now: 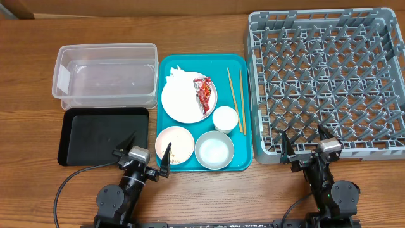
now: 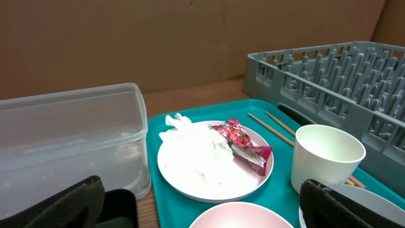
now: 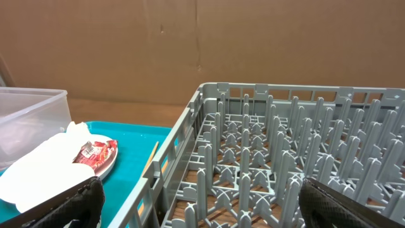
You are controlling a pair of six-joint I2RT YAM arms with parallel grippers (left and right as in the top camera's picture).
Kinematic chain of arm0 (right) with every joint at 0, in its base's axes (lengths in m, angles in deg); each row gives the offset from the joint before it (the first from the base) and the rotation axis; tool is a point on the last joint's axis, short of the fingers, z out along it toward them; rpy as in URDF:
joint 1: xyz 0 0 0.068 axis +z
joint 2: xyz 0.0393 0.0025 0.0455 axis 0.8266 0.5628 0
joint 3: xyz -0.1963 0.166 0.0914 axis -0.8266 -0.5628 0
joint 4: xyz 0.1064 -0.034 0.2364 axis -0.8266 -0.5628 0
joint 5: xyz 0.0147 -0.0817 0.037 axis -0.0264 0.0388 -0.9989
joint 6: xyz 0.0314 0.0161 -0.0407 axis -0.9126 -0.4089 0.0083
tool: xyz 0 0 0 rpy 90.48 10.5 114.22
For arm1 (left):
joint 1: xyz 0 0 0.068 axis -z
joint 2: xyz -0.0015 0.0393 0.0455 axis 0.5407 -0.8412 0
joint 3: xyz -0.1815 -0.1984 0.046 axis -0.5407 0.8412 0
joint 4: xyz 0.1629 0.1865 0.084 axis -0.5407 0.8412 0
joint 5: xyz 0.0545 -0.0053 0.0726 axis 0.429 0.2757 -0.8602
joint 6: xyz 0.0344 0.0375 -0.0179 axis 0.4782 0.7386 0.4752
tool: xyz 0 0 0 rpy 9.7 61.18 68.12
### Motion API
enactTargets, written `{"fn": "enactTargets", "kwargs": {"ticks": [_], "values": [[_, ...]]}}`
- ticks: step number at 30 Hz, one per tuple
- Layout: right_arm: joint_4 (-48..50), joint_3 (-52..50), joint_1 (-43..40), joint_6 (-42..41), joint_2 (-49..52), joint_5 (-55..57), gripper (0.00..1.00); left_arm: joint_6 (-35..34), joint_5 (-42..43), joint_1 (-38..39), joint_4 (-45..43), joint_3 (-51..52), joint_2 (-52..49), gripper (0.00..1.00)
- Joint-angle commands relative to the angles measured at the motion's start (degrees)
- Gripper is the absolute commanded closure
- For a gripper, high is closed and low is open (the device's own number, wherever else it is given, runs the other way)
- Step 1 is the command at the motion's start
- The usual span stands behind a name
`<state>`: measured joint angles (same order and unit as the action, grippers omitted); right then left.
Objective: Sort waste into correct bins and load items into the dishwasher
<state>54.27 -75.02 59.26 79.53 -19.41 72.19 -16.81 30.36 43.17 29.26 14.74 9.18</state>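
A teal tray (image 1: 243,111) holds a large white plate (image 1: 183,104) with a crumpled white napkin (image 1: 177,79) and a red snack wrapper (image 1: 204,90), a small pink plate (image 1: 174,144) with rice grains, a grey-white bowl (image 1: 214,150), a white cup (image 1: 225,118) and wooden chopsticks (image 1: 235,98). The clear tub (image 1: 105,75) and black tray (image 1: 104,135) lie left. The grey dish rack (image 1: 329,79) is at the right. My left gripper (image 1: 146,154) is open and empty near the pink plate (image 2: 240,218). My right gripper (image 1: 304,142) is open and empty at the rack's front edge (image 3: 190,171).
A brown cardboard wall (image 2: 190,38) stands behind the table. In the left wrist view the plate (image 2: 190,171), wrapper (image 2: 243,142), cup (image 2: 326,158) and tub (image 2: 69,139) lie ahead. Bare wooden table (image 1: 25,95) lies to the far left.
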Motion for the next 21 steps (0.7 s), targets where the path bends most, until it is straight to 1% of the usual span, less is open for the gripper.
{"fn": "enactTargets", "kwargs": {"ticks": [1, 21], "values": [[0.3, -0.6, 0.2, 0.2, -0.7, -0.3, 0.00, 0.5, 0.6, -0.3, -0.2, 0.4, 0.5, 0.00], [0.3, -0.6, 0.2, 0.2, -0.7, -0.3, 0.00, 0.5, 0.6, -0.3, -0.6, 0.4, 0.5, 0.00]]}}
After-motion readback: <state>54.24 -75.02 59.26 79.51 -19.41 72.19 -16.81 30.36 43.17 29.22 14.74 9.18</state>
